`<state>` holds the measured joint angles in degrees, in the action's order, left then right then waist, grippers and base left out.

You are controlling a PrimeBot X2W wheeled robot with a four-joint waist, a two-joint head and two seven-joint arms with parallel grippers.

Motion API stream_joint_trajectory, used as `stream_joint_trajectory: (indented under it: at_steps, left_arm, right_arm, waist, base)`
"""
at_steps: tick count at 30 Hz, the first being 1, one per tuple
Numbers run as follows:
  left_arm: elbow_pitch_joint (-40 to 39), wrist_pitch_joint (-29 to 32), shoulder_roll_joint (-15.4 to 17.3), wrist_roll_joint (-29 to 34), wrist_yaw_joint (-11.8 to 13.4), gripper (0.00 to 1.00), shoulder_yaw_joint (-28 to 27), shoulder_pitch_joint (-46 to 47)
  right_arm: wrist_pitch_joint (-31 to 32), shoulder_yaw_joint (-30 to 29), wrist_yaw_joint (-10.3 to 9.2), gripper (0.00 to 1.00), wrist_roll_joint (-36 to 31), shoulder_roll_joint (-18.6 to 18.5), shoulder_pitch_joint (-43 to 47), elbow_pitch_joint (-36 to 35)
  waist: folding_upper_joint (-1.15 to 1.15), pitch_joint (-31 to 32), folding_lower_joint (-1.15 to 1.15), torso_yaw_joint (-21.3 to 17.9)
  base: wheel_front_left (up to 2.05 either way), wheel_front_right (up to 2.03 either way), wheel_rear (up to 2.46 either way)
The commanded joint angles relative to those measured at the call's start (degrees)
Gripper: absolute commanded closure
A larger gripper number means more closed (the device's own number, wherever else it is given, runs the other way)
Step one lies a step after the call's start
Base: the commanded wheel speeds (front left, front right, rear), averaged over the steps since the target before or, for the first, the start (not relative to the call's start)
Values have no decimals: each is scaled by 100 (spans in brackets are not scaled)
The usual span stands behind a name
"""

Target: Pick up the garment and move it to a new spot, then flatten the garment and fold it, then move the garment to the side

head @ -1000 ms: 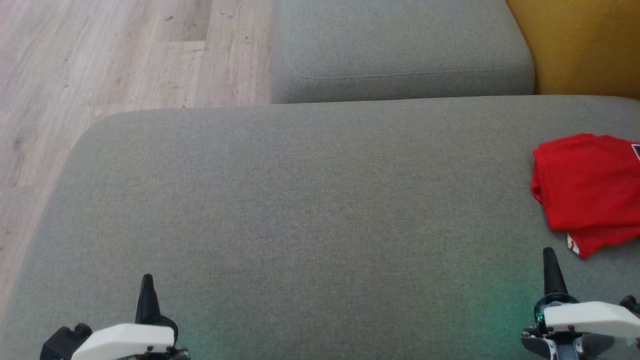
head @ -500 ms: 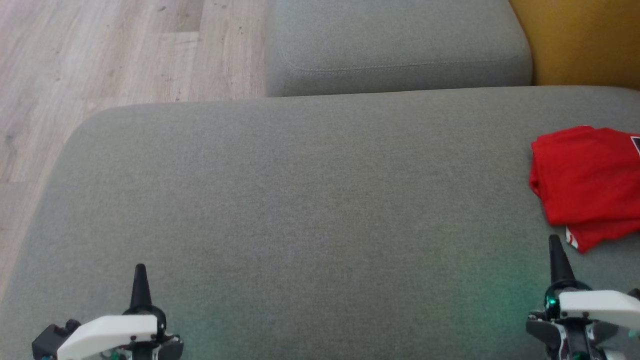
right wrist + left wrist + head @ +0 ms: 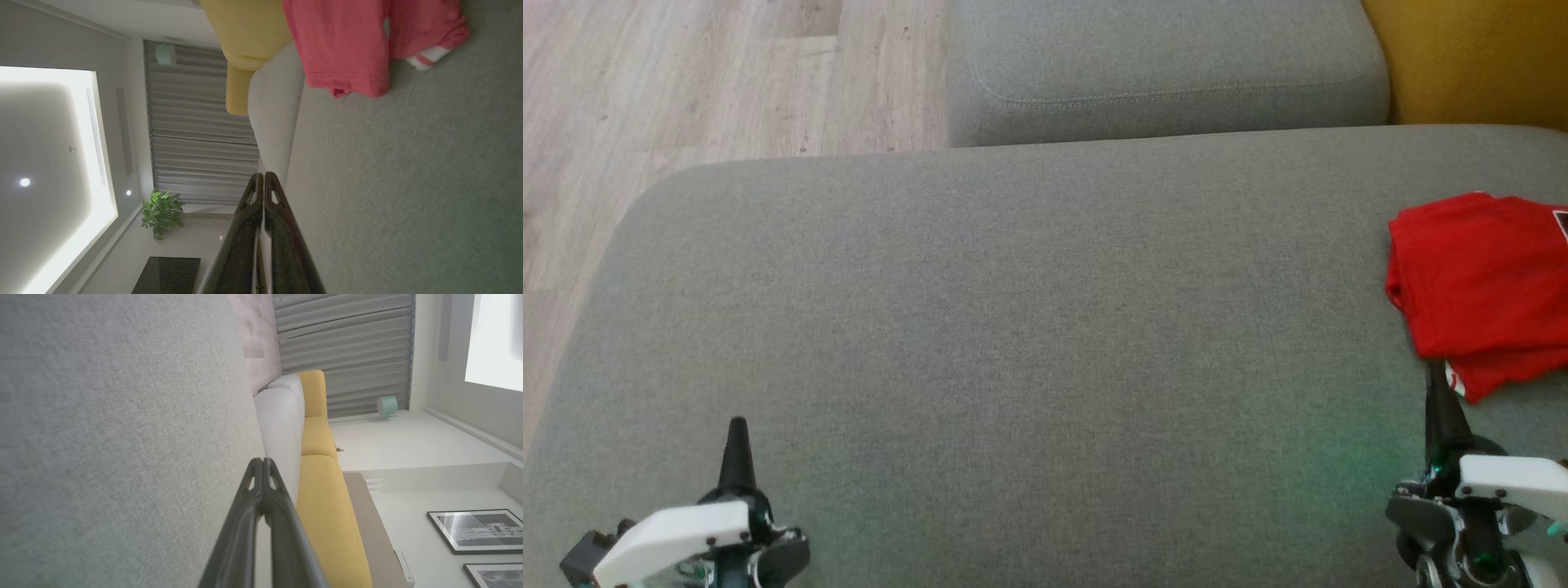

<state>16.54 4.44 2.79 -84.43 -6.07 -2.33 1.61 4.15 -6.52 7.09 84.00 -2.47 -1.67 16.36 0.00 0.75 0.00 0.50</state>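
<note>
On grey cushion point(image 3: 1013, 327), red garment point(image 3: 1478, 286) at right edge, left pincer point(image 3: 737, 426) and right pincer point(image 3: 1436, 384) closed, wood floor point(image 3: 686, 82) beyond

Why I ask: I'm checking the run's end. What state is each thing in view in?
red garment: folded, lying loose at the right side of the grey cushion.
left gripper: shut, empty.
right gripper: shut, empty, just short of the garment.
curtains: drawn shut.
ceiling light: on.
</note>
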Motion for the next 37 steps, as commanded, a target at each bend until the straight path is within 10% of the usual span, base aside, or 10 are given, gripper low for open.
stream_joint_trajectory:
  at_steps: [1, 37]
  left_arm:
    - [-203, 35, 10, -122, -58, 100, -248, 354]
    - [-248, 204, 9, -775, -142, 100, -418, 458]
  right_arm:
    - [70, 69, 37, 100, 139, -38, -299, -220]
    - [234, -1, 40, 100, 817, -41, -452, -234]
  waist:
    - [0, -7, 0, -4]
    - [0, -92, 0, -50]
  base:
    - [0, 0, 0]
    - [0, 0, 0]
